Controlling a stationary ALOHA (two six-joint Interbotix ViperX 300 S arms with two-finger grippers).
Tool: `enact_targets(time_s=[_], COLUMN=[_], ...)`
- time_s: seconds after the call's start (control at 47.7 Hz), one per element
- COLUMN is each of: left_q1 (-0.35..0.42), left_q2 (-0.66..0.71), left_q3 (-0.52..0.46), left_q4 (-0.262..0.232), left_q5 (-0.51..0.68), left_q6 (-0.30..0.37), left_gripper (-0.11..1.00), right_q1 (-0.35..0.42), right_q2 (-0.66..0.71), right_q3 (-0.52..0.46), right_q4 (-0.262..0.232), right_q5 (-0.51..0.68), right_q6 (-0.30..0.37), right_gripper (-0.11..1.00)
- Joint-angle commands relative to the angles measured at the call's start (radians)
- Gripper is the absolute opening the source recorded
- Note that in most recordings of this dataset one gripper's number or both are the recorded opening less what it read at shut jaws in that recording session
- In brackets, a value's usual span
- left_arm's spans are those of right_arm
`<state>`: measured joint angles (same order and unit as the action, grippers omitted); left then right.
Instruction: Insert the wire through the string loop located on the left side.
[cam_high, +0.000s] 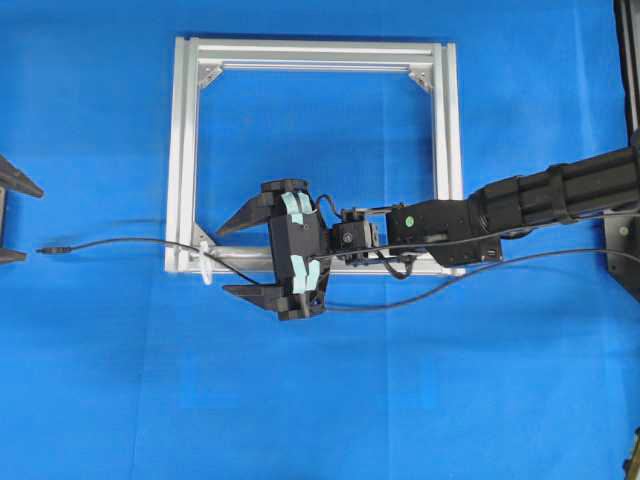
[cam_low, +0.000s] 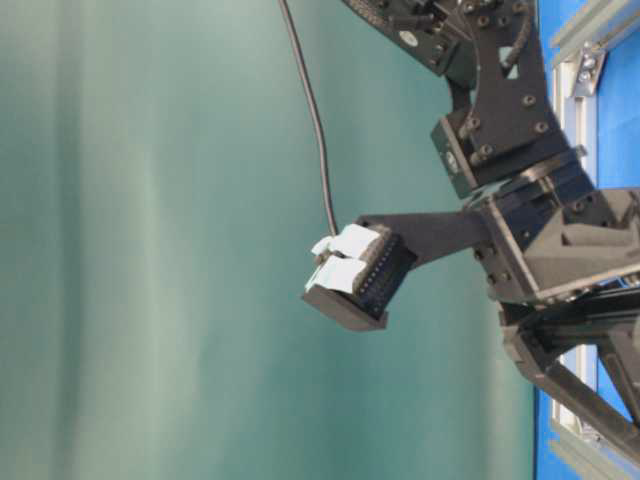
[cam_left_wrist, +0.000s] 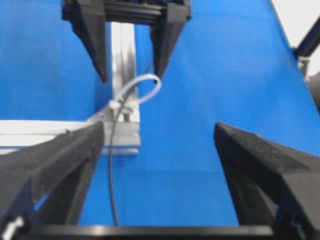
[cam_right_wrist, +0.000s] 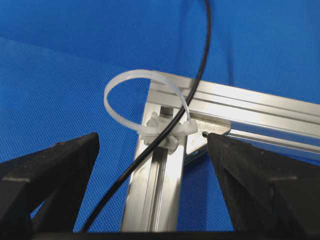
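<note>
Wire (cam_high: 140, 243) threaded through zip-tie loop (cam_high: 205, 268), plug out at 9 o'clock; I've got right gripper (cam_high: 235, 260) spread, holding nothing; left gripper (cam_left_wrist: 160, 165) spread too

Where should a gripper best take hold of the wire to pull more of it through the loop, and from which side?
Grip the wire just behind its plug, on the stretch lying free on the blue cloth left of the string loop. Come from above, jaws across the cable: it lies flat and thin there, away from the frame.
</note>
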<state>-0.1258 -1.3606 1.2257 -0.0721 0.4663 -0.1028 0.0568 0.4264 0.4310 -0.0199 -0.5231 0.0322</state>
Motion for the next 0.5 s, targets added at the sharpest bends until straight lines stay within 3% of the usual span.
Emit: enact_targets(time_s=[0.0, 0.482], left_q1=[0.003, 0.003], left_q2=[0.009, 0.014], left_q3=[-0.012, 0.0], left_q4=[0.003, 0.003], left_q5=[-0.003, -0.031], left_q6=[0.002, 0.006], left_gripper=[0.82, 0.79], right_q1=[-0.002, -0.006], right_q2=[-0.041, -0.186], right_q3=[-0.017, -0.029], right_q4=[0.003, 0.023], right_q5=[-0.011, 0.06], right_q6=[0.002, 0.002], right_gripper=[0.96, 0.96])
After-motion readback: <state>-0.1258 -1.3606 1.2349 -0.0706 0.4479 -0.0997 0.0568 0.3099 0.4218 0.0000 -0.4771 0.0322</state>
